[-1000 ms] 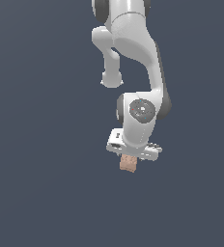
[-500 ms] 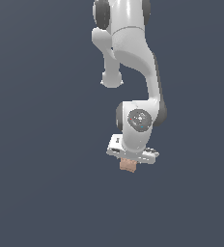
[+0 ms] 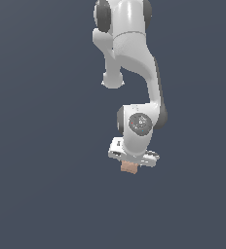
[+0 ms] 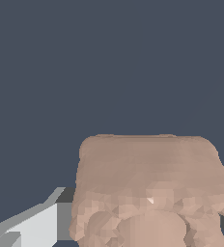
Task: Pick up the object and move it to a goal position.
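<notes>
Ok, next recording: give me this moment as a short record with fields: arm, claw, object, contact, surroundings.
arm: one white Panda arm, reaching down from the top of the exterior view
claw: claw pointing down, closed on the block
object: small tan-pink lumpy block, much narrower than the claw; fills the near part of the wrist view
contact: block sits right under the claw body; a light finger shows beside it in the wrist view
surroundings: plain dark grey-blue background, no goal marker visible

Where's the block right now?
In the exterior view the block sits just below centre, directly under the white pincer; it fills the wrist view's foreground.
</notes>
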`<state>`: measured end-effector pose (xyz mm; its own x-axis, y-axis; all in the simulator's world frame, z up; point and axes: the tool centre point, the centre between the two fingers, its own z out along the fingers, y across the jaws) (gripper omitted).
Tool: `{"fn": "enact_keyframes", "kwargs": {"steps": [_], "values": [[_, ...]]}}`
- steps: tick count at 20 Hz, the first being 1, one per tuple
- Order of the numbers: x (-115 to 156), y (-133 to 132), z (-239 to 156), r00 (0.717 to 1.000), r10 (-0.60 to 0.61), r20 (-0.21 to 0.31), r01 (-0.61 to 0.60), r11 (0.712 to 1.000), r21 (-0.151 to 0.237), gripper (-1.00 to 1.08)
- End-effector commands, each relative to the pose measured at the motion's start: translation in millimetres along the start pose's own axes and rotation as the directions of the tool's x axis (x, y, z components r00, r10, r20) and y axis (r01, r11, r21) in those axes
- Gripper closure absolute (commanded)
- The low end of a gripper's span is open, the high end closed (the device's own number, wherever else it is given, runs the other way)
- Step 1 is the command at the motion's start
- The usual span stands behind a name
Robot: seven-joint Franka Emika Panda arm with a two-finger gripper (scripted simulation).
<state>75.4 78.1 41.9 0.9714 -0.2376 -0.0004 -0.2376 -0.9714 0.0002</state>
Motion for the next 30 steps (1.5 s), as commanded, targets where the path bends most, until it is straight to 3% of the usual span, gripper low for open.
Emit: {"fn": "enact_keyframes", "kwargs": {"steps": [1, 17, 30], "values": [[0.2, -0.1, -0.1, 1.000, 0.000, 0.000, 0.000, 1.000, 0.000, 1.08], [-6.0, 14.2, -16.3, 1.000, 0.000, 0.000, 0.000, 1.000, 0.000, 1.08], [-34.7, 82.1, -92.8, 1.000, 0.000, 0.000, 0.000, 1.000, 0.001, 1.08]]}}
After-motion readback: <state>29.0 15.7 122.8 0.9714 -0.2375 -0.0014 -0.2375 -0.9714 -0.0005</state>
